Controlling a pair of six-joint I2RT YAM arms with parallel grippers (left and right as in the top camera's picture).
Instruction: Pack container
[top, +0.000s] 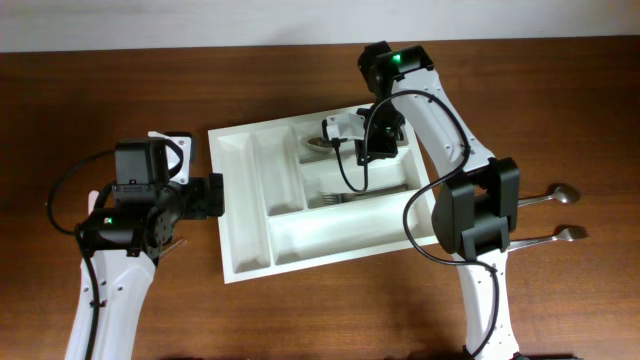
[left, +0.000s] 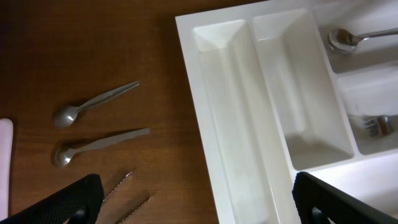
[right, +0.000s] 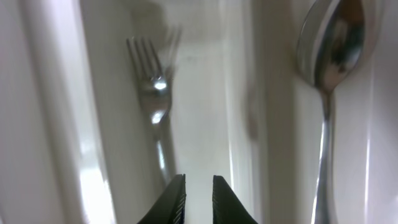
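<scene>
table: dark wood (top: 330, 320), cutlery loose on both sides
right-side cutlery: one spoon and one fork, on the table at 3 o'clock of the container, side by side, heads toward 3 o'clock, partly under the right arm
left gripper: (top: 218, 195) fingers spread wide, nothing between them; sits at 9 o'clock of the container, just beside its rim; in the left wrist view (left: 196, 186) the black fingers (left: 74, 199) stand far apart at the bottom corners
left-side spoons: two (left: 93, 102), on bare wood at 9 o'clock of the container, bowls toward 9 o'clock, apart from each other
knives: two serrated blades (left: 118, 185), near side of those spoons, mostly hidden by the left finger
container: white tray (top: 245, 230), middle of the table, slightly turned; the two long narrow compartments at its 9 o'clock side (left: 230, 124)
fork: (top: 335, 198) lies in the middle wide compartment; tines away from the right wrist camera (right: 152, 93)
right gripper: (top: 375, 145) inside the container at its 1 o'clock part; fingers (right: 177, 199) nearly pressed together, thin slit between, nothing in it (right: 199, 186); over the fork compartment, by the fork handle, contact cannot be told
tray spoon: (top: 320, 145) in the far wide compartment at 12 o'clock, beyond the divider from the fork (right: 329, 43) (left: 357, 38)
</scene>
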